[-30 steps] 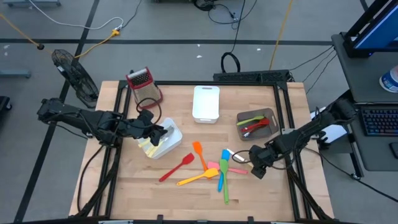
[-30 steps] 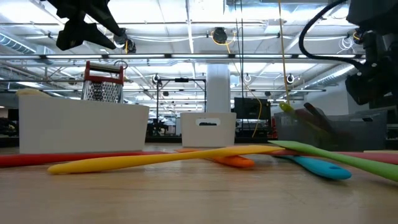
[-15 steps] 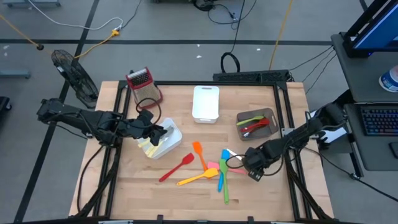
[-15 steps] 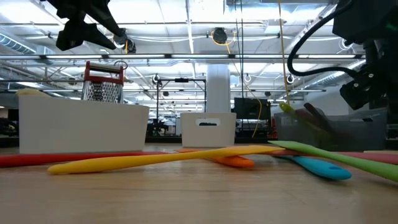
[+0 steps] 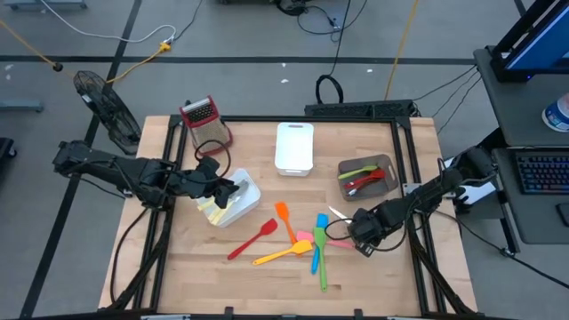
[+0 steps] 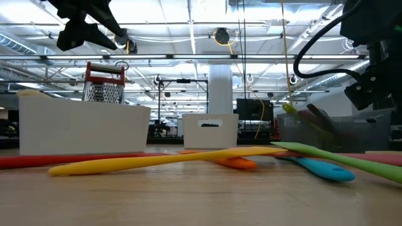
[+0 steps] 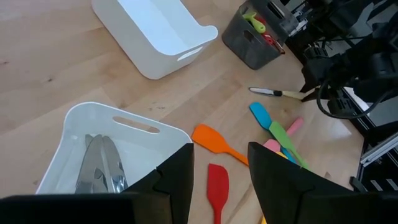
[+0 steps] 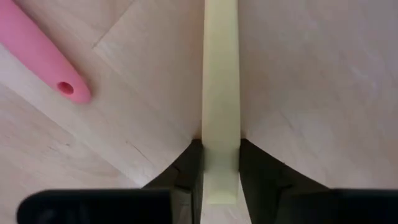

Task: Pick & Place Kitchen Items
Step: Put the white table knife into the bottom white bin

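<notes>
- My right gripper [image 8: 219, 163] was down at the tabletop [image 5: 178, 267] on the right side of the utensil pile, its two fingers [image 8: 186, 168] pressed against either side of a cream handle [image 8: 220, 99]; I read that as clamped on it.
- From my left wrist camera that cream handle belonged to a small knife [image 7: 273, 93] with a silver blade, lying flat on the wood just beside the right arm.
- A pink utensil [image 8: 37, 56] lay close to the handle, apart from it.
- My left gripper [image 7: 217, 168] hung above the near white bin [image 5: 236, 200], fingers parted with nothing between them; metal cutlery [image 7: 99, 165] lay inside that bin.
- The loose pile sat in the middle of the table: a red spatula [image 5: 252, 240], a yellow one [image 5: 283, 254], an orange one [image 5: 284, 218], a blue one [image 5: 316, 244] and a green one [image 5: 322, 262], several overlapping.
- A grey bin [image 5: 366, 176] held green and red utensils.
- A second white bin [image 5: 293, 147] and a box grater [image 5: 204, 120] stood toward the far edge.
</notes>
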Action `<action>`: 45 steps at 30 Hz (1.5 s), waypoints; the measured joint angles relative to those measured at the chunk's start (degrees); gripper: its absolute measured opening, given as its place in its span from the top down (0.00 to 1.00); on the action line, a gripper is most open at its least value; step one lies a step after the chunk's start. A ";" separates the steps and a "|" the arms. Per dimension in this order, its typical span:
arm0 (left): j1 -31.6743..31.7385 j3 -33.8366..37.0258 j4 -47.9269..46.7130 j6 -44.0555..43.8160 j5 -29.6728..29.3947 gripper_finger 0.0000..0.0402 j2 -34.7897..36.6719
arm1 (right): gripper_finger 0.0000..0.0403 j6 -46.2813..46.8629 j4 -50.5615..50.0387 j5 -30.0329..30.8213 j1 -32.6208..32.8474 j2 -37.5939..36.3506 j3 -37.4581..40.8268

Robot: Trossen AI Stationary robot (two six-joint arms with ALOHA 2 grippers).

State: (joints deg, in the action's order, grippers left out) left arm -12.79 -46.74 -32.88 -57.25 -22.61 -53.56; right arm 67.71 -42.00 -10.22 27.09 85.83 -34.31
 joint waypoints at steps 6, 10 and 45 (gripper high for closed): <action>0.00 0.00 -0.04 0.08 0.03 0.62 0.00 | 0.83 4.22 1.18 -0.33 -0.46 -5.42 0.47; 0.00 0.00 -0.04 0.08 0.04 0.62 0.00 | 0.83 5.16 3.30 -0.48 -0.48 -9.59 0.45; 0.00 -0.02 20.57 0.52 0.10 0.62 -2.34 | 0.83 -2.39 57.40 -1.63 -10.47 -15.95 0.40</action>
State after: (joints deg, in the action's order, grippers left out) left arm -12.79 -46.76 -12.31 -56.73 -22.50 -55.90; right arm 65.32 15.40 -11.85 16.62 69.89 -33.91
